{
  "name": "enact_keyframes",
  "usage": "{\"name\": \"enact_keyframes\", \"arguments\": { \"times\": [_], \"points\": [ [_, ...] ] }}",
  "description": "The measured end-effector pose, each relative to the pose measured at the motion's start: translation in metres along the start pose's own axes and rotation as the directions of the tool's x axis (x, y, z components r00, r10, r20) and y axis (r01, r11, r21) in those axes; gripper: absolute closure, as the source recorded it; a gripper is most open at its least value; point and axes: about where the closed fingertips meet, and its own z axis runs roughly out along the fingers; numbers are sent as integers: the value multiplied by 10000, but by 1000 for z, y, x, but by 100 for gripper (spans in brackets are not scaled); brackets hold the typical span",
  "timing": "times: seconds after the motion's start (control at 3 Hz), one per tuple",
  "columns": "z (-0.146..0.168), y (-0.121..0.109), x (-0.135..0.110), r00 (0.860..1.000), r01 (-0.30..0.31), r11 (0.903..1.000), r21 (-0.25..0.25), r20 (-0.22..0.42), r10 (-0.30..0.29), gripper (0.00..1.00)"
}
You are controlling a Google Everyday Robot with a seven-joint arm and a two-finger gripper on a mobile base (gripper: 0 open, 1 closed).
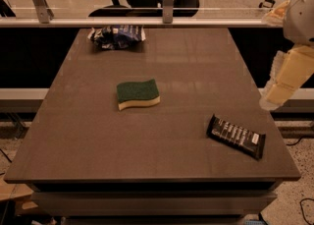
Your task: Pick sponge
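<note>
The sponge (pixel 138 94) lies flat near the middle of the brown table (pixel 98 140), dark green top up over pale yellow foam, with wavy edges. Nothing touches it. My arm hangs at the right edge of the camera view, beyond the table's right side. Its pale end, the gripper (pixel 271 102), points down and left, well to the right of the sponge and above the table's right edge. It holds nothing that I can see.
A flat black wrapped bar with white print (pixel 236 135) lies at the front right of the table. A crumpled blue-and-white foil wrapper (pixel 117 36) lies at the back left. A rail with posts (pixel 167 3) runs behind the table, with office chairs beyond it.
</note>
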Motion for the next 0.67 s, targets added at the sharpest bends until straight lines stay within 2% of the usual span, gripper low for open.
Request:
{"name": "enact_keyframes", "arguments": {
  "times": [0.33, 0.67],
  "points": [
    [9, -8, -13, 9971, 91, 10000, 15, 751, -91, 0],
    [28, -11, -33, 9818, 366, 9985, -402, 1880, -284, 0]
  ]
}}
